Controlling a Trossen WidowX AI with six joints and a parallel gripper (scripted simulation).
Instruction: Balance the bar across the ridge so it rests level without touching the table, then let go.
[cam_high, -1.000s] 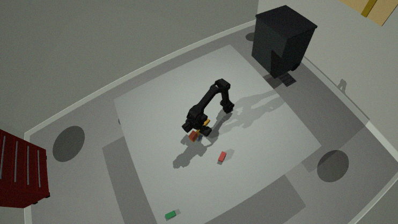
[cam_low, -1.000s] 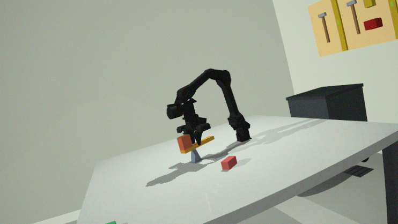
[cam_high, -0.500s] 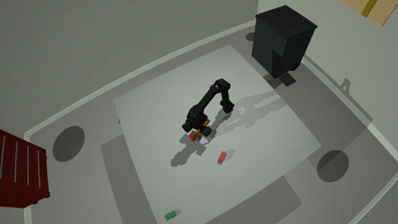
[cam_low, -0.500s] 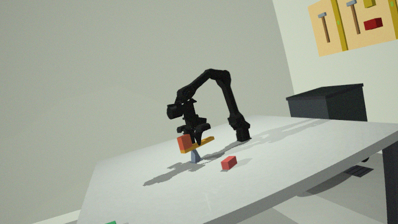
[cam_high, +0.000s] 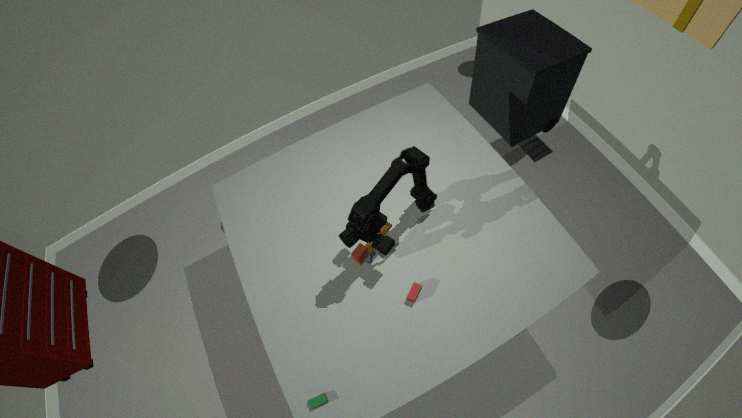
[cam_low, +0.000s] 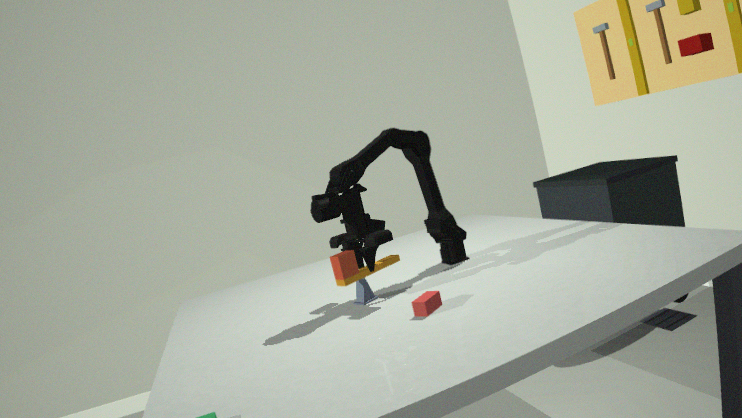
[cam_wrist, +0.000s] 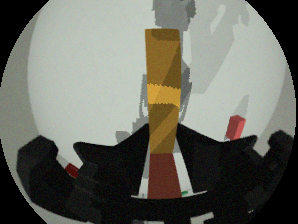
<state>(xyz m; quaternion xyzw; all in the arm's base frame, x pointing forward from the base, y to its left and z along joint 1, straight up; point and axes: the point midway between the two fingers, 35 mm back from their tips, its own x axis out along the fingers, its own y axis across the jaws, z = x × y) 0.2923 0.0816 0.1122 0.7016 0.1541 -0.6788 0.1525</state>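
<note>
Pale grey tabletop (cam_low: 519, 290) fills the lower frame of the exterior view, and at its centre the pincer (cam_low: 366, 259) is clenched on the bar (cam_low: 381, 264), just beside its red block end (cam_low: 343, 264). It hangs above the ridge (cam_low: 364, 291), about level. Stiff and end-heavy by the look of it, the bar probably balances best near that block.

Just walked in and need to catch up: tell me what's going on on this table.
The arm's gripper is shut on an orange bar with a red block at one end, holding it over a small grey ridge. The bar sits at or just above the ridge tip; contact cannot be told. It has not let go. A loose red block lies beside it on the table, a green one near the edge.
</note>
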